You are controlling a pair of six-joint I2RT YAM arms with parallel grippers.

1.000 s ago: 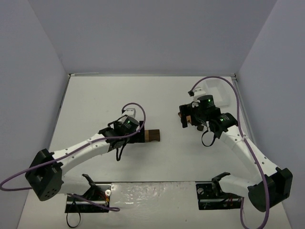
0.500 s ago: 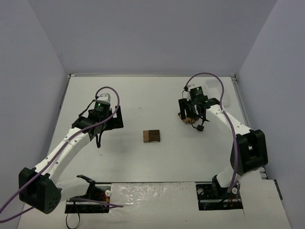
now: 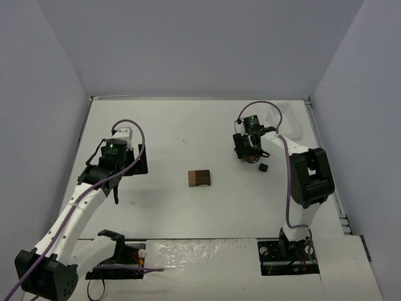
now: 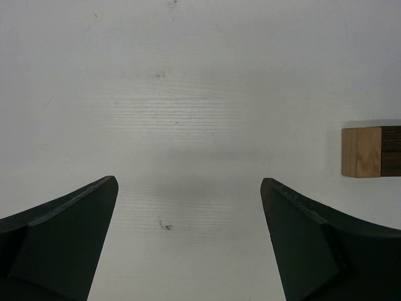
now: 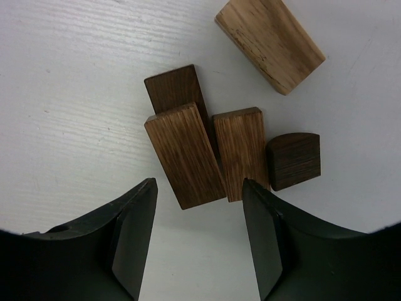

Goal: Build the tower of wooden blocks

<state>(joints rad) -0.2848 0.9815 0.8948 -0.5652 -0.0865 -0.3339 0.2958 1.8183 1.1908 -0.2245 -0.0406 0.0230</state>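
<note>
At the middle of the white tabletop [image 3: 207,128] you have the tower [image 3: 200,178], a low dark-and-tan stack standing alone. Your left wrist view catches it at the right edge. Your left hand [image 4: 188,182] is spread wide over bare tabletop, well apart from it.

Far right, your right hand [image 5: 199,185] is half spread and straddles a long brown block [image 5: 185,157] and a shorter brown block [image 5: 238,150] lying side by side. A gap shows at one finger, so nothing is pinched. A dark block [image 5: 172,88] pokes out from under the long one, a round-topped piece [image 5: 293,161] sits just beside the shorter, and a tan block [image 5: 270,45] lies apart.

Purple cables [image 3: 258,103] loop over both arms. Faint grain and small scuffs mark the tabletop, and plain pale walls [image 3: 200,44] close three sides.
</note>
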